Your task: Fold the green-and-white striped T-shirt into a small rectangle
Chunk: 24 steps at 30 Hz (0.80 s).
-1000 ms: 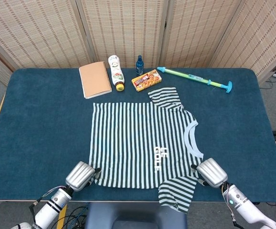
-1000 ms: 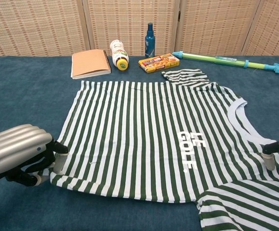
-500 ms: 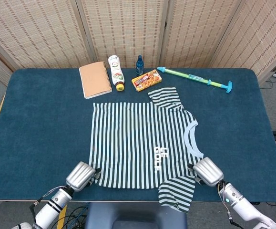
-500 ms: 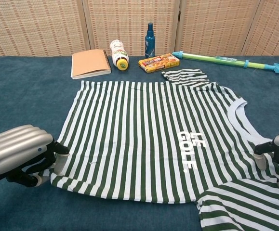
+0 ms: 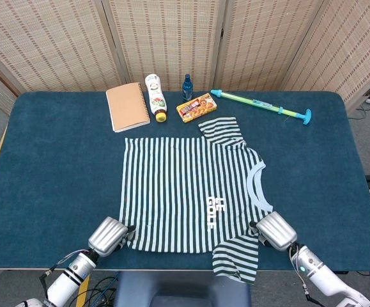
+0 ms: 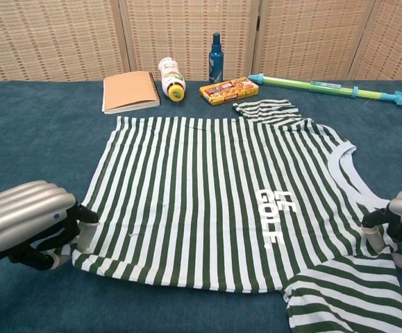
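Note:
The green-and-white striped T-shirt lies flat on the blue table, collar to the right, with white lettering on its chest. My left hand sits at the shirt's near left hem corner, fingers curled over the fabric edge and thumb beneath it; in the head view the left hand shows at the front edge. My right hand is at the near shoulder beside the front sleeve. The right hand has its fingers over the shirt's edge; whether it holds the cloth is unclear.
Along the back of the table lie a tan notebook, a lying bottle, a small blue bottle, an orange snack box and a green-and-blue water pump toy. The far sleeve is folded near the box.
My right hand has moved left, from beside the shirt onto its near shoulder edge. The left hand and the shirt's body have stayed put.

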Tool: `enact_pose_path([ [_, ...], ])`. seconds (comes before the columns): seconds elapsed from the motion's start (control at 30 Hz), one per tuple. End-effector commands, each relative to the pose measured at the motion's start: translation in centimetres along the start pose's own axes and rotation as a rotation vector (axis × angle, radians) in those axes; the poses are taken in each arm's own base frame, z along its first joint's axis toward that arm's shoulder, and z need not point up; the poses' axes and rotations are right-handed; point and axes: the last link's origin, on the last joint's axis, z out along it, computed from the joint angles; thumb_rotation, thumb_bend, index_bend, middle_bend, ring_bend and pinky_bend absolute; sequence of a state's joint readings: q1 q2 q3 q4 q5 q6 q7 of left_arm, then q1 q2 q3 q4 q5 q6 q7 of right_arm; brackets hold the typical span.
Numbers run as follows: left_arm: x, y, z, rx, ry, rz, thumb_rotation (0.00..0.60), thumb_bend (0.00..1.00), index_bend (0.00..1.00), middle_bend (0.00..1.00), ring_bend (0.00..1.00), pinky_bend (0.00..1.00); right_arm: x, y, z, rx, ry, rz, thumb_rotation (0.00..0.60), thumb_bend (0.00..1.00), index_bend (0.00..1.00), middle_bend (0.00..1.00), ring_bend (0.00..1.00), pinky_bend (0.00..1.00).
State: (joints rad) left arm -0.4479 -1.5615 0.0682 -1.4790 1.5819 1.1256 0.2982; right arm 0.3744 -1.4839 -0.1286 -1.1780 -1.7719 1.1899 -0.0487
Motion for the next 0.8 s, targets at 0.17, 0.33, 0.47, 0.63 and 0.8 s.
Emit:
enact_pose_path([
  [0.17,0.7,-0.5,0.0,0.009,0.008,-0.047,0.600,0.50,0.64,0.92,0.89,1.00,1.0,-0.2,-0.4,0.011,0.039,0.035,0.600,0.45,0.63,0.97,1.00,1.00],
  [0.33,1.5,-1.2,-0.2,0.020,0.025,-0.085,0.600,0.50,0.63,0.92,0.89,1.00,2.3,-0.2,-0.8,0.016,0.072,0.067,0.600,0.49,0.70,0.98,1.00,1.00],
  [0.47,2.1,-2.0,-0.4,0.045,0.035,-0.115,0.600,0.50,0.63,0.92,0.89,1.00,3.2,-0.5,-1.2,0.021,0.090,0.093,0.600,0.49,0.71,0.98,1.00,1.00],
  [0.63,2.7,-3.1,-0.7,0.075,0.045,-0.157,0.600,0.50,0.63,0.92,0.89,1.00,4.0,-0.8,-1.1,0.015,0.090,0.193,0.600,0.49,0.71,0.98,1.00,1.00],
  [0.8,3.1,-4.1,-1.5,0.102,0.048,-0.193,0.600,0.50,0.63,0.92,0.89,1.00,4.9,-1.2,-0.9,0.034,0.110,0.207,0.600,0.49,0.72,0.98,1.00,1.00],
])
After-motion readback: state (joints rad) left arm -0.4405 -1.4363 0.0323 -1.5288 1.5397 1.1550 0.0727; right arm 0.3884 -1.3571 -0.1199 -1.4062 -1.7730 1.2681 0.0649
